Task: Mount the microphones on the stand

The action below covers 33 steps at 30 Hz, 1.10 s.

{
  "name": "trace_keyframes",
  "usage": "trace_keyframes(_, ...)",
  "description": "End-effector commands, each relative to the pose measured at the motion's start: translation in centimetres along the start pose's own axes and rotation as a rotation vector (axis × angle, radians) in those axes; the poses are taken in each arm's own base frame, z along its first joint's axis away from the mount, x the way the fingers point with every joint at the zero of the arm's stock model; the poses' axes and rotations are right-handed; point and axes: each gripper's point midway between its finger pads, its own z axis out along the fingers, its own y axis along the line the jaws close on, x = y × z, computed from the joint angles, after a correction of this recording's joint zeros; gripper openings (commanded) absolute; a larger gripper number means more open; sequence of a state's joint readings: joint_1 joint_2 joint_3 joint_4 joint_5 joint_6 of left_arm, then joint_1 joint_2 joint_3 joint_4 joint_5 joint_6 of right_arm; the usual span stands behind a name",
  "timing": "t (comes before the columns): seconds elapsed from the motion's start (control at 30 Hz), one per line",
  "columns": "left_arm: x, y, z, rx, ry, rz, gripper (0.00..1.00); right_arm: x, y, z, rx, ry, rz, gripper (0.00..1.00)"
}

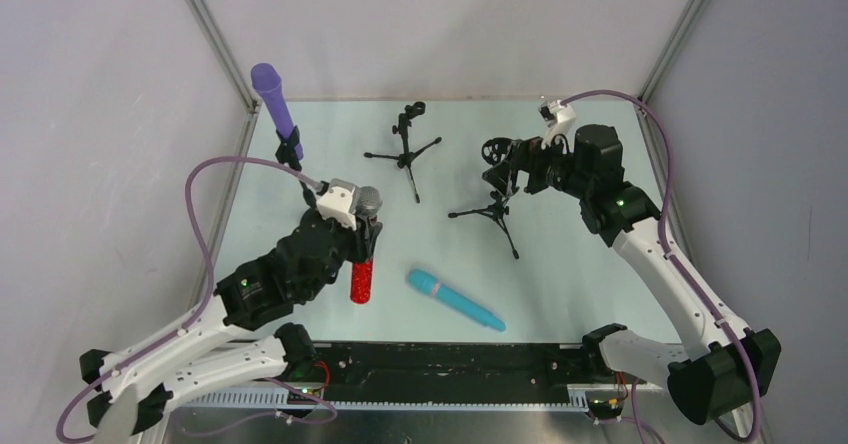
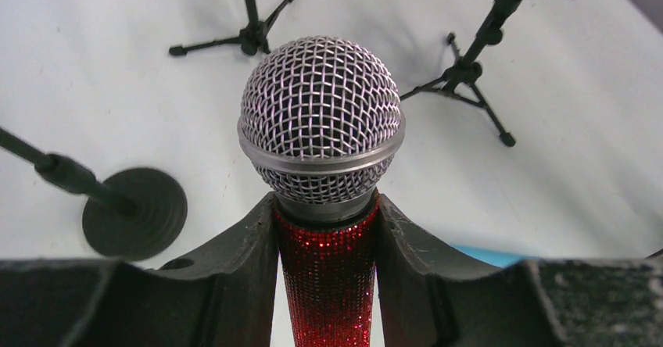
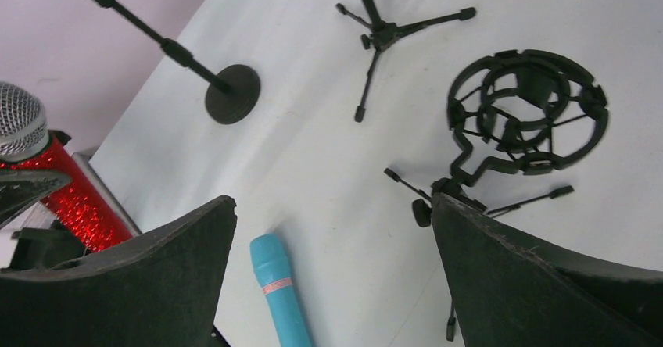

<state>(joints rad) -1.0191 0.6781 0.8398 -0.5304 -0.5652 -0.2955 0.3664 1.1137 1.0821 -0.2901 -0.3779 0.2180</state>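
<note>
My left gripper (image 1: 362, 236) is shut on the glittery red microphone (image 2: 328, 277), just under its silver mesh head (image 2: 321, 116), and holds it above the table's left half. The purple microphone (image 1: 272, 99) sits clipped in a round-base stand (image 2: 134, 210) at the far left. Flat on the table near the front lies the teal microphone (image 1: 455, 300), its pink ring (image 3: 276, 286) showing in the right wrist view. My right gripper (image 3: 332, 200) hangs open and holds nothing, close beside the ring-shaped cradle (image 3: 528, 101) of a tripod stand (image 1: 492, 212). An empty tripod stand (image 1: 405, 149) is at mid-back.
A black rail (image 1: 440, 359) runs along the near edge between the arm bases. Grey walls and metal frame posts (image 1: 215, 34) close in the pale table (image 1: 560, 284). A purple cable (image 1: 205, 224) loops beside the left arm.
</note>
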Motion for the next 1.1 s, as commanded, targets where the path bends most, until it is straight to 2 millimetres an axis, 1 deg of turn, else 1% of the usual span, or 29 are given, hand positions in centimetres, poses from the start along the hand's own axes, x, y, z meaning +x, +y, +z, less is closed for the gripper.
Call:
trace_keyframes(0.0, -5.3, -2.2, -0.3, 0.103, -0.167, 0.012, 0.00, -1.2, 2.8, -0.5, -0.139, -0.033, -0.029, 1.00)
trace_keyframes(0.03, -5.5, -3.0, -0.2, 0.144, -0.169, 0.040, 0.01, -1.0, 3.2, -0.4, -0.159, -0.027, -0.036, 1.00)
trace_keyframes(0.07, -6.2, -3.9, -0.4, 0.192, -0.190, 0.054, 0.01, -0.8, 3.8, -0.4, -0.192, -0.017, -0.047, 1.00)
trace_keyframes(0.1, -6.5, -4.3, -0.4, 0.215, -0.201, 0.061, 0.01, -0.6, 4.5, -0.5, -0.230, -0.009, -0.053, 1.00)
trace_keyframes(0.13, -7.3, -5.2, -0.6, 0.262, -0.230, 0.069, 0.01, -0.5, 4.8, -0.5, -0.247, -0.006, -0.056, 1.00)
trace_keyframes(0.17, -7.7, -5.6, -0.7, 0.281, -0.244, 0.071, 0.01, -0.5, 5.6, -0.6, -0.290, -0.009, -0.068, 1.00)
trace_keyframes(0.2, -8.5, -6.3, -1.0, 0.319, -0.277, 0.072, 0.00, -0.3, 5.9, -0.7, -0.311, -0.008, -0.072, 1.00)
trace_keyframes(0.23, -9.3, -6.7, -1.2, 0.340, -0.310, 0.065, 0.00, -0.3, 6.8, -0.8, -0.353, -0.014, -0.086, 1.00)
trace_keyframes(0.27, -9.7, -7.2, -1.4, 0.369, -0.329, 0.073, 0.00, -0.1, 7.3, -1.0, -0.375, -0.015, -0.095, 1.00)
trace_keyframes(0.3, -10.7, -7.6, -1.7, 0.387, -0.370, 0.062, 0.00, -0.1, 8.0, -1.2, -0.412, -0.022, -0.111, 1.00)
trace_keyframes(0.33, -10.8, -8.1, -1.9, 0.416, -0.384, 0.068, 0.00, -0.1, 8.4, -1.5, -0.432, -0.028, -0.127, 1.00)
trace_keyframes(0.37, -11.5, -8.4, -2.2, 0.434, -0.417, 0.059, 0.00, -0.1, 9.2, -1.8, -0.470, -0.034, -0.146, 1.00)
trace_keyframes(0.4, -11.4, -8.9, -2.2, 0.458, -0.418, 0.069, 0.00, 0.1, 9.9, -2.1, -0.497, -0.037, -0.170, 1.00)
trace_keyframes(0.43, -12.4, -9.2, -2.6, 0.473, -0.455, 0.059, 0.00, 0.2, 10.5, -2.4, -0.528, -0.044, -0.198, 1.00)
trace_keyframes(0.47, -12.6, -9.6, -2.6, 0.492, -0.460, 0.064, 0.00, 0.4, 11.4, -2.7, -0.558, -0.044, -0.218, 1.00)
trace_keyframes(0.5, -13.2, -9.9, -2.9, 0.504, -0.479, 0.060, 0.01, 0.5, 11.9, -3.0, -0.585, -0.051, -0.249, 1.00)
trace_keyframes(0.53, -13.3, -10.3, -2.8, 0.523, -0.477, 0.065, 0.01, 0.8, 12.7, -3.3, -0.613, -0.048, -0.266, 1.00)
trace_keyframes(0.57, -13.9, -10.6, -3.1, 0.535, -0.493, 0.061, 0.01, 1.0, 13.2, -3.5, -0.636, -0.052, -0.294, 1.00)
trace_keyframes(0.6, -13.9, -11.0, -3.1, 0.553, -0.490, 0.065, 0.01, 1.3, 14.0, -3.7, -0.667, -0.048, -0.309, 1.00)
trace_keyframes(0.63, -14.4, -11.4, -3.3, 0.573, -0.502, 0.065, 0.01, 1.4, 14.4, -3.9, -0.683, -0.057, -0.331, 1.00)
trace_keyframes(0.73, -14.9, -12.1, -3.6, 0.606, -0.516, 0.064, 0.00, 1.8, 16.2, -4.5, -0.758, -0.072, -0.369, 1.00)
trace_keyframes(0.93, -16.2, -13.1, -4.9, 0.681, -0.578, 0.051, 0.00, 1.4, 18.6, -5.1, -0.840, -0.125, -0.401, 0.98)
trace_keyframes(1.07, -16.4, -13.8, -5.5, 0.728, -0.596, 0.049, 0.00, 1.3, 19.7, -4.9, -0.878, -0.138, -0.387, 0.98)
